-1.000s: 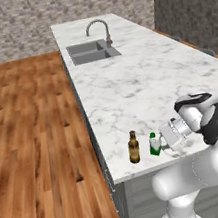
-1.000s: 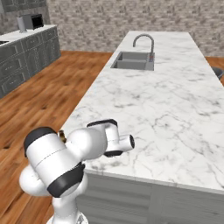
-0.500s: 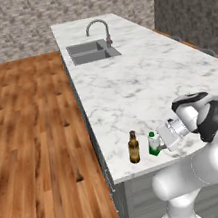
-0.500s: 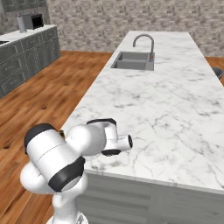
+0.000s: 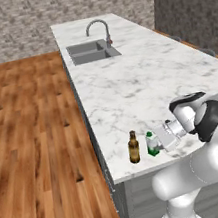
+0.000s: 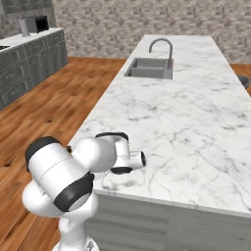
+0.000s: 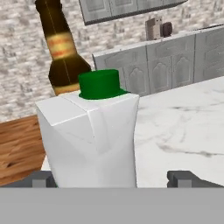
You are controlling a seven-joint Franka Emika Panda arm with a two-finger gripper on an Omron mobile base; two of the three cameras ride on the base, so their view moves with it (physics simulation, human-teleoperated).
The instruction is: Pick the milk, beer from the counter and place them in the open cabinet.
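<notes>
The milk (image 5: 151,144), a white carton with a green cap, stands near the front edge of the marble counter (image 5: 146,79). The brown beer (image 5: 133,147) stands just to its left. My gripper (image 5: 160,143) is level with the carton and right against it, reaching in from the right. In the hand view the milk (image 7: 92,140) looms close, between my open gripper's (image 7: 113,179) fingertips (image 7: 188,177). It sits nearer the left one. The beer (image 7: 61,52) rises behind the carton. In the right base view my arm covers both items. The open cabinet is out of view.
A steel sink (image 5: 93,51) and curved faucet (image 5: 98,29) sit at the counter's far end. Wood floor (image 5: 31,145) lies to the left. Grey lower cabinets (image 6: 29,63) line the far wall. A tall dark panel (image 5: 188,0) stands beyond the counter's right side.
My hand has moved leftward toward the milk, so the open fingers now flank the carton. The milk has shifted slightly left; the beer has not moved.
</notes>
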